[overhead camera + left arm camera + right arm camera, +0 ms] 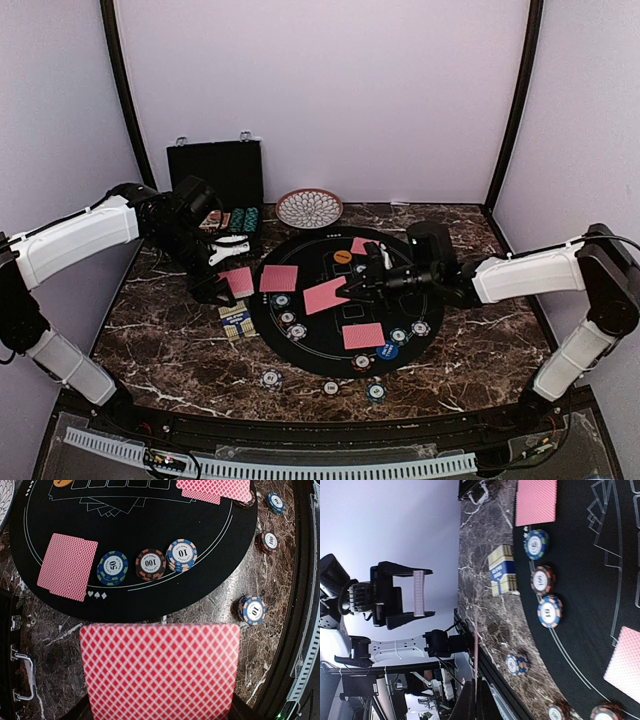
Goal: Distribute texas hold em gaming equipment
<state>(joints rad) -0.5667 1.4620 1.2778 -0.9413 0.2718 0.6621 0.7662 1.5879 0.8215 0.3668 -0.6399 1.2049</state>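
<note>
My left gripper (227,286) holds a deck of red-backed cards by its sides, over the marble just left of the round black mat (330,262). In the left wrist view this deck hides the fingers. My right gripper (352,290) is shut on a red-backed card (325,296) over the mat's middle. That card shows edge-on (476,645) in the right wrist view. Red-backed cards (278,278) (363,335) (362,245) lie on the mat. Striped chips (112,567) (150,564) (181,555) line its left rim. An orange disc (342,256) and a blue disc (388,351) also sit on it.
Loose chips (271,378) (331,387) (376,391) lie on the marble in front of the mat. A blue and cream card box (235,320) sits beside the mat's left edge. The open black case (215,175) with chips stands at the back left. A patterned dish (309,208) sits behind the mat.
</note>
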